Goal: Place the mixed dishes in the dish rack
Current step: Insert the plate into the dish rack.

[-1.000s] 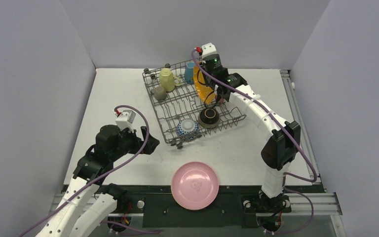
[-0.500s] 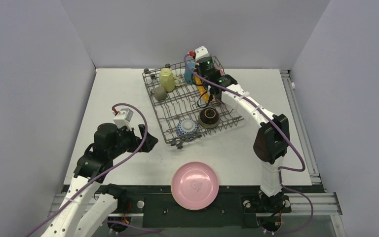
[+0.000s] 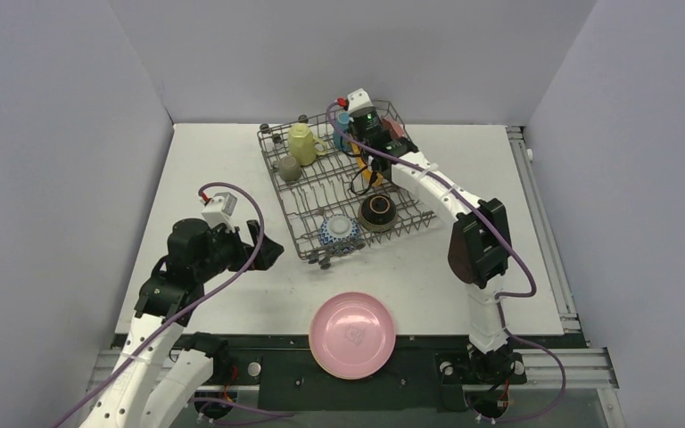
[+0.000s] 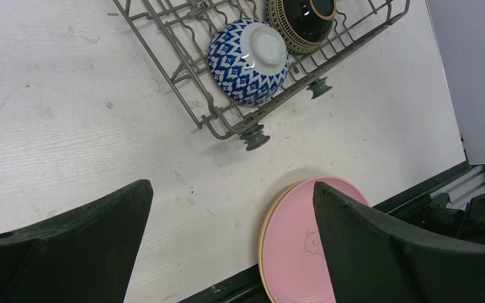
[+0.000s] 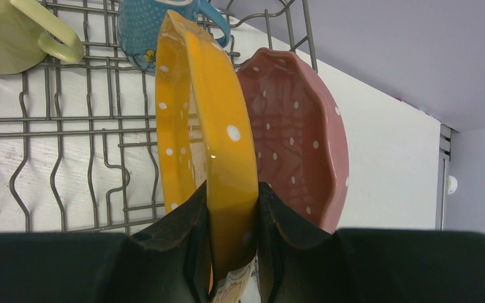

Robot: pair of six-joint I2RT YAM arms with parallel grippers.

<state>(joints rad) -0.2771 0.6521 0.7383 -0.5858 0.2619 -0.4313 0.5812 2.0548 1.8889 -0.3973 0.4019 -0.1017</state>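
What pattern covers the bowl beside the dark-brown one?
Blue-and-white diamonds on the bowl, clearest in left wrist view.

White table (image 3: pixel 214 169), pale lilac walls (image 3: pixel 53 134)

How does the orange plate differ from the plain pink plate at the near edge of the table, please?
The orange plate stands on edge over the dish rack; the plain pink plate lies flat on the table. The orange plate is clamped by the right gripper, jaws shut on its rim; the pink one is untouched, with the open left gripper apart from it. The orange plate has white dots; the pink one shows a small bear drawing. Both are round.
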